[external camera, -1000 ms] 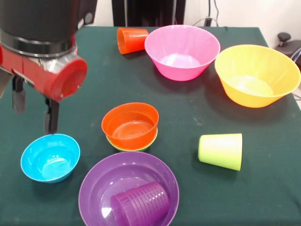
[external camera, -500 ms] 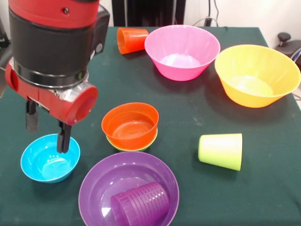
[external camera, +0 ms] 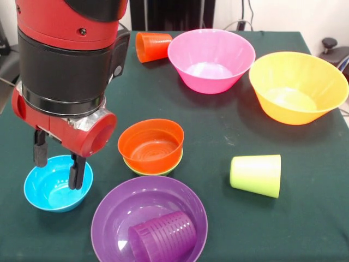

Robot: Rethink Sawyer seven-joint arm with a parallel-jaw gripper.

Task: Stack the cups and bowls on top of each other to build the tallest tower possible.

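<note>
Near the table's front-left corner, the pincer is hanging open over the blue bowl, 1 finger dipping inside it.

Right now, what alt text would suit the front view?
A red and black robot gripper reaches open into a small blue bowl on a green table. Nearby are nested orange and green bowls, more bowls and toppled cups.

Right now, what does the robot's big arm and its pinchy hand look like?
The arm is a fat round tube, red with a wide black band, a silver ring and a round red cap. Its gripper has two thin, dark, straight fingers.
</note>
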